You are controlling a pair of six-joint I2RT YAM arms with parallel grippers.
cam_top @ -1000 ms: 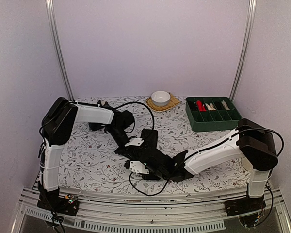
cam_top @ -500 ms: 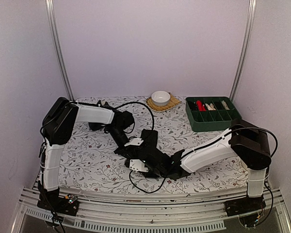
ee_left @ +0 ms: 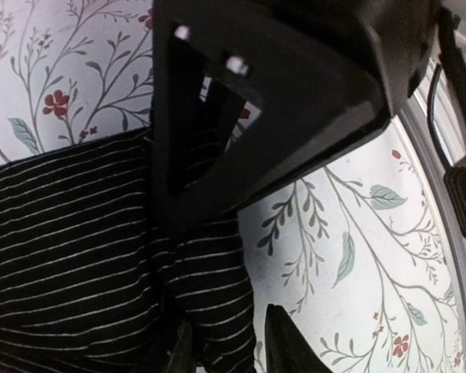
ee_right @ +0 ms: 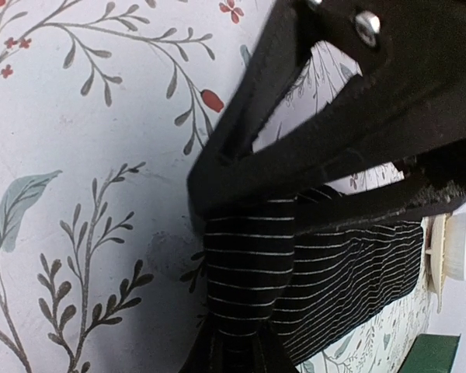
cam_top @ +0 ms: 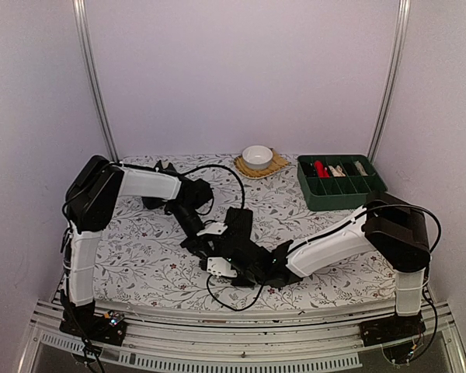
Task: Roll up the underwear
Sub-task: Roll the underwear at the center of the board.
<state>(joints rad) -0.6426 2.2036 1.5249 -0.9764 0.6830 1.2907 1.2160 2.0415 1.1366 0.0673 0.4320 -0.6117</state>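
Observation:
The underwear [cam_top: 242, 235], black cloth with thin pale stripes, lies bunched at the middle of the table between both arms. My right gripper [ee_right: 237, 351] is shut on a raised fold of the underwear [ee_right: 252, 264], low over the cloth near the front [cam_top: 261, 272]. In the left wrist view the underwear [ee_left: 85, 233] fills the left side. My left gripper [ee_left: 229, 351] is open a little, astride the cloth's right edge, with a gap showing beside its right finger. In the top view the left gripper [cam_top: 224, 255] sits at the garment's left side. Another dark cloth [cam_top: 151, 202] is partly hidden behind the left arm.
A white bowl [cam_top: 257, 156] on a woven mat [cam_top: 275, 165] stands at the back centre. A green divided tray [cam_top: 340, 185] with small items is at the back right. A black cable [cam_top: 233, 303] loops over the front edge. The floral tablecloth [cam_top: 140, 249] covers the table.
My right gripper has closed onto a fold of the underwear and the right arm has shifted left. The left jaws have parted slightly; the left arm has barely moved.

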